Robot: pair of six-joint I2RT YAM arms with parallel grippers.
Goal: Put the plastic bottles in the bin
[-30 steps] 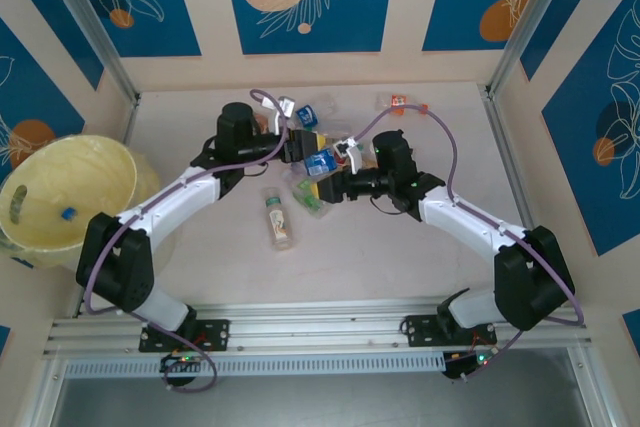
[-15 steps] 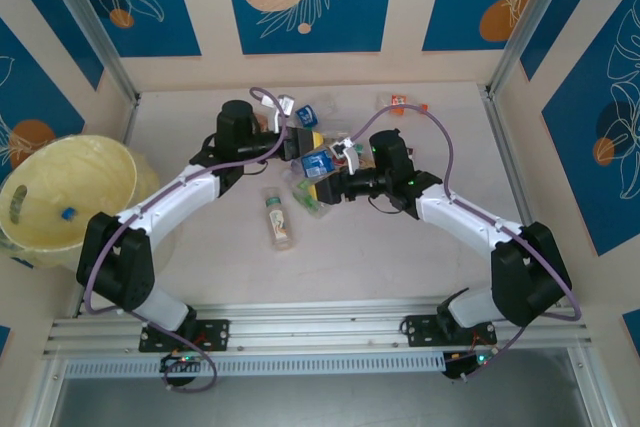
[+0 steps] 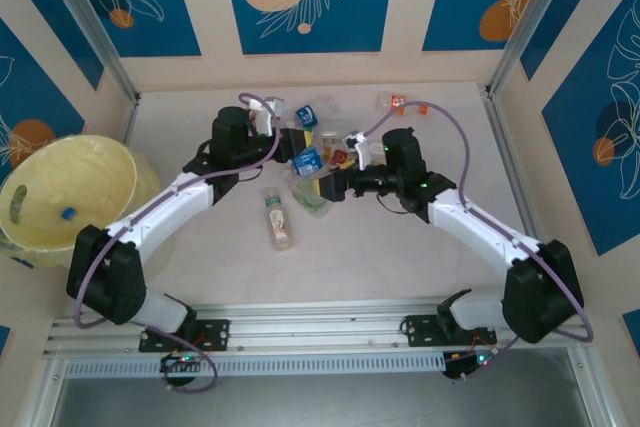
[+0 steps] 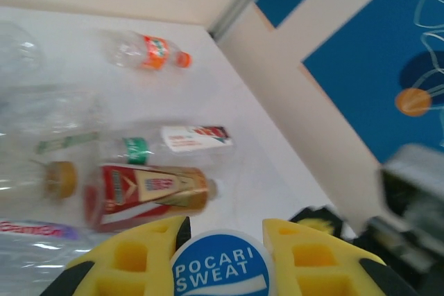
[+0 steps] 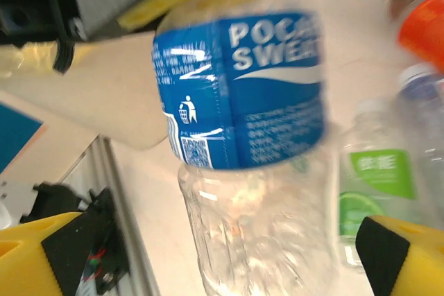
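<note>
Lying nearest the arm bases, alone on the table (image 3: pixel 400 247): a green-capped bottle (image 3: pixel 278 217) with a tan label. Just beyond, beside a crushed green-labelled bottle (image 5: pixel 380 175), the right gripper (image 3: pixel 328 185) spread wide, its yellow fingers (image 5: pixel 399 258) on either side of the blue-labelled bottle (image 3: pixel 307 159) and clear of it. Clamped on that same bottle from the far side, the left gripper (image 3: pixel 292 147), pads (image 4: pixel 135 258) tight against the round blue cap. Past it, scattered on the table: a red-labelled bottle (image 4: pixel 146 192) on its side, a clear white-labelled bottle (image 4: pixel 187 138) just behind, and farther back, near the rear wall, an orange-capped bottle (image 4: pixel 154 52). Off to the left, well apart from the pile, the pale yellow bin (image 3: pixel 95 177), with a blue-capped bottle (image 3: pixel 68 213) inside.
</note>
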